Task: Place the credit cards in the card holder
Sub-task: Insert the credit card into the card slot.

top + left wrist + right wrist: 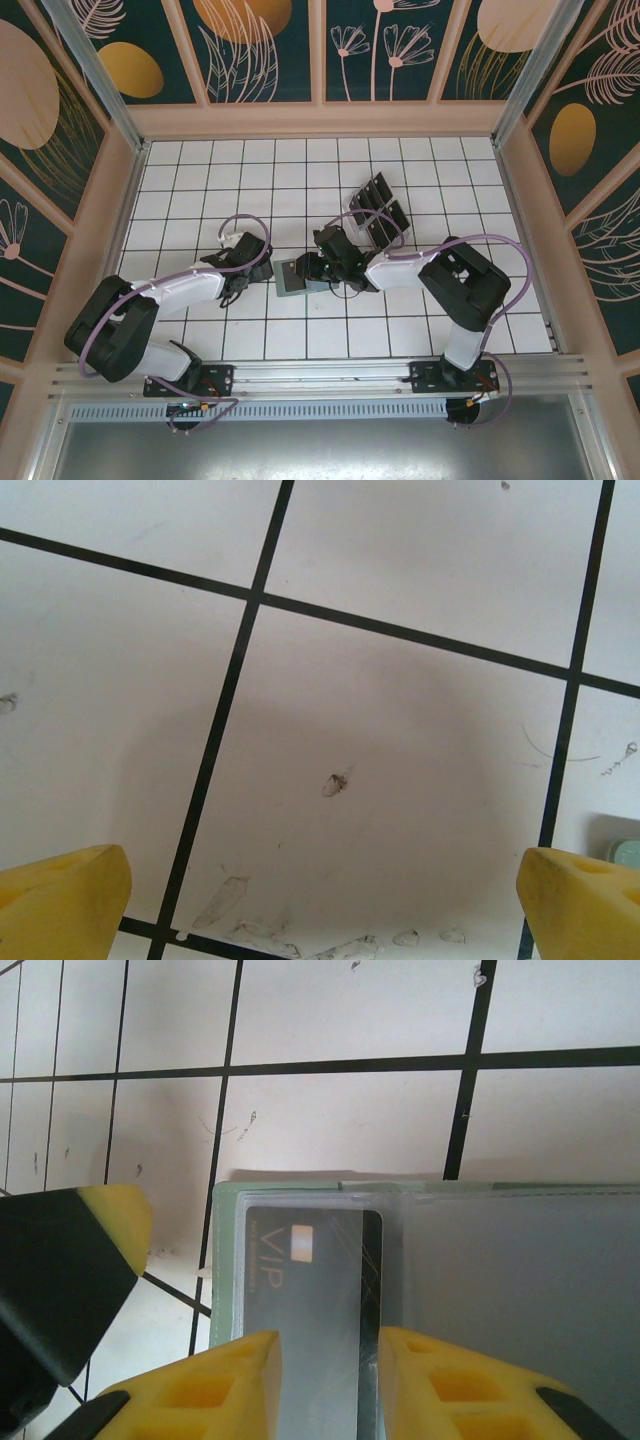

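Hovering over the card holder [225, 1260] at mid-table, the right gripper [328, 1370] has its fingers narrowly apart above a VIP card [300, 1270] lying in the pocket; pinching or not, cannot tell. Left gripper [320, 905] spread wide, empty, just beside the holder. Other credit cards [378, 208] lie farther back.

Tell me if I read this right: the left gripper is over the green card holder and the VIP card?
Not quite. It is the right gripper over the green card holder and the VIP card, as the right wrist view shows. The left gripper hangs open above a white tile.
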Tool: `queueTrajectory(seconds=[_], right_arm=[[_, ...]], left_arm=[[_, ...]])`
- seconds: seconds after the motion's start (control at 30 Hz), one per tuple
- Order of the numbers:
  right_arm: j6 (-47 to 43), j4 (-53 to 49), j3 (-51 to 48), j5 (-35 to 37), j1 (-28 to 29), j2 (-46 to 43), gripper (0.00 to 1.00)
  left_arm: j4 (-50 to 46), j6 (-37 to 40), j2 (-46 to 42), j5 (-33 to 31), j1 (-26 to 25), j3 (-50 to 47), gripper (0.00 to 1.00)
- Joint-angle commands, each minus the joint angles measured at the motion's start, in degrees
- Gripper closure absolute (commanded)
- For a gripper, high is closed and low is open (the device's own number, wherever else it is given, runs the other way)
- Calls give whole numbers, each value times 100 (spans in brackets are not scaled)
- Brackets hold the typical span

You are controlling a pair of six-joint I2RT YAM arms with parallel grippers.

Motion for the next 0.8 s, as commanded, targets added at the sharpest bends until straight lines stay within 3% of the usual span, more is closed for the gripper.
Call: queueTrajectory(seconds=[0.0, 0.53, 0.77], right_arm=[[47, 76, 164, 56, 50, 158, 68], [-31, -235, 328, 82, 58, 382, 68], [-20, -232, 388, 53, 120, 420, 68]], left_arm=[[64, 90, 103, 107, 21, -71, 1], [124, 21, -294, 452, 23, -387, 1], [315, 16, -62, 585, 16, -438, 1]])
